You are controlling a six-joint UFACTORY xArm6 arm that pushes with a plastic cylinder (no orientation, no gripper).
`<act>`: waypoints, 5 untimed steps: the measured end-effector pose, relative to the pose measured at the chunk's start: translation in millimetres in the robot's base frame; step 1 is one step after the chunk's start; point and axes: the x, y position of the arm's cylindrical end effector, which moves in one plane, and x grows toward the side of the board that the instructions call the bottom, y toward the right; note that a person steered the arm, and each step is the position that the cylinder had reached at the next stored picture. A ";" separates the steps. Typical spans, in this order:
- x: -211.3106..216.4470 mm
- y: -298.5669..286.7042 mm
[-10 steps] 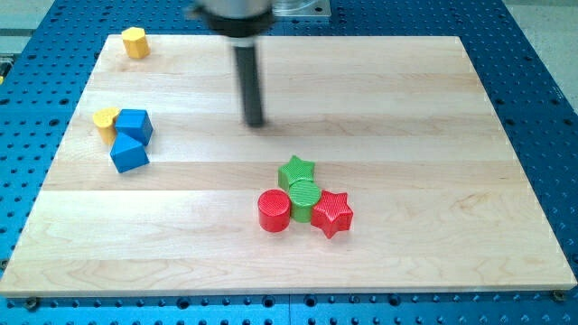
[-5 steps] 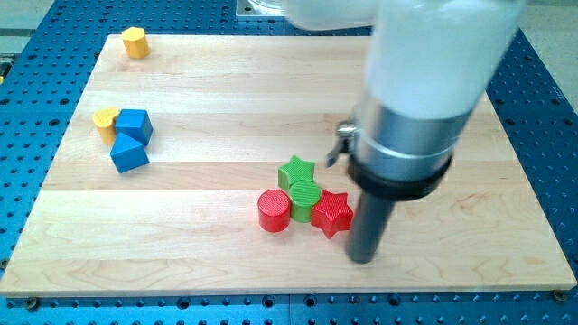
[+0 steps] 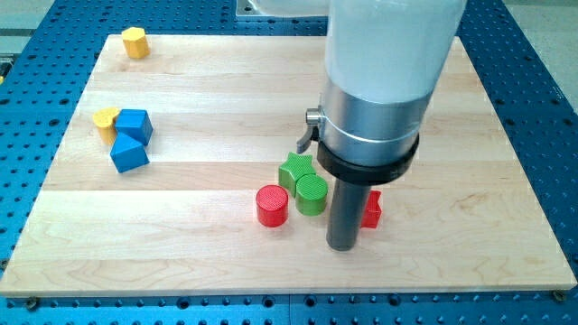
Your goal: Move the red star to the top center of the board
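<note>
The red star [image 3: 371,210] lies below the middle of the wooden board [image 3: 271,81], mostly hidden behind my rod, with only its right side showing. My tip [image 3: 341,246] rests on the board just left of and below the star, and to the lower right of the green cylinder [image 3: 312,194]. Whether the tip touches the star cannot be told. The green star [image 3: 294,169] sits just above the green cylinder. The red cylinder [image 3: 272,205] stands to their left.
A yellow block [image 3: 135,41] sits at the board's top left corner. A yellow heart-like block [image 3: 106,122] and two blue blocks [image 3: 134,124] [image 3: 128,153] cluster at the left edge. The wide arm body covers the board's upper right.
My tip has moved from the top centre down to the cluster, then a little left. The red star now shows right of the rod, shifted right and apart from the green cylinder.
</note>
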 end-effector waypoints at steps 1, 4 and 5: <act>-43.0 11.4; -58.2 2.5; -41.1 10.8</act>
